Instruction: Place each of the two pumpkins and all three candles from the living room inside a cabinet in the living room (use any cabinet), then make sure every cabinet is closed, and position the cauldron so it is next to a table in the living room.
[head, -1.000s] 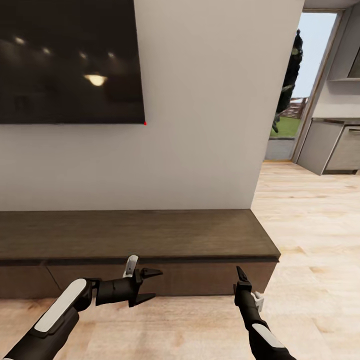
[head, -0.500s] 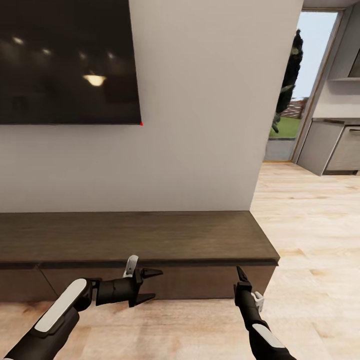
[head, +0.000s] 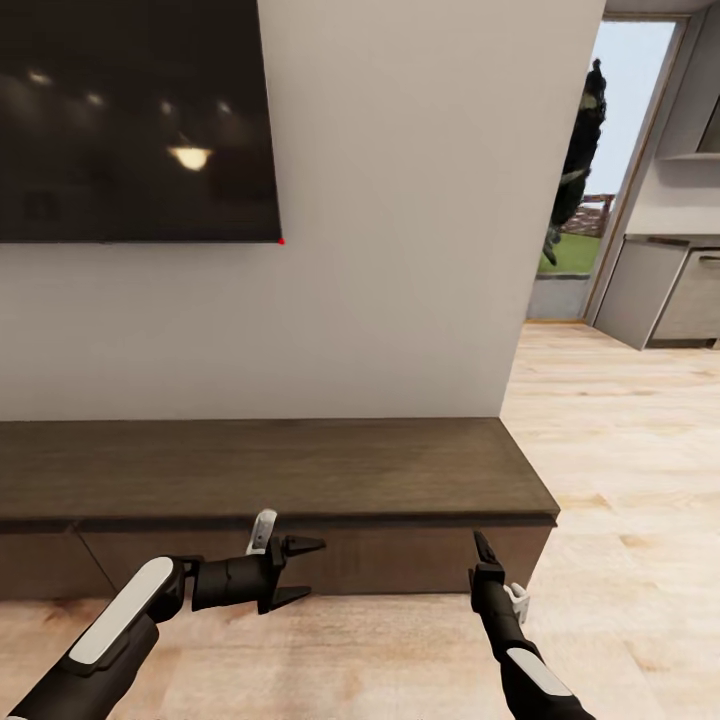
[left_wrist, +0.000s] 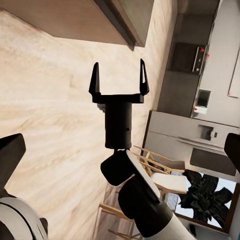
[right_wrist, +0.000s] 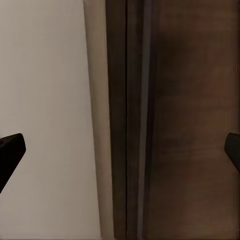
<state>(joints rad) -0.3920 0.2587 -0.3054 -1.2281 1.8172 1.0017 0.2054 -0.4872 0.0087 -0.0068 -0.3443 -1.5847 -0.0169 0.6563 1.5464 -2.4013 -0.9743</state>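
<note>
Both your claws hang spread and empty before the cabinet (head: 300, 470): left gripper (head: 305, 572) at its front panel, right gripper (head: 481, 550) near its end.

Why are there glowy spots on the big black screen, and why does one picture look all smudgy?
In the head view, the dark wall screen mirrors ceiling lights as soft glare spots. In the right wrist view, the cabinet sits so close that its wood grain looks blurry. The left wrist view looks sharp.
</note>
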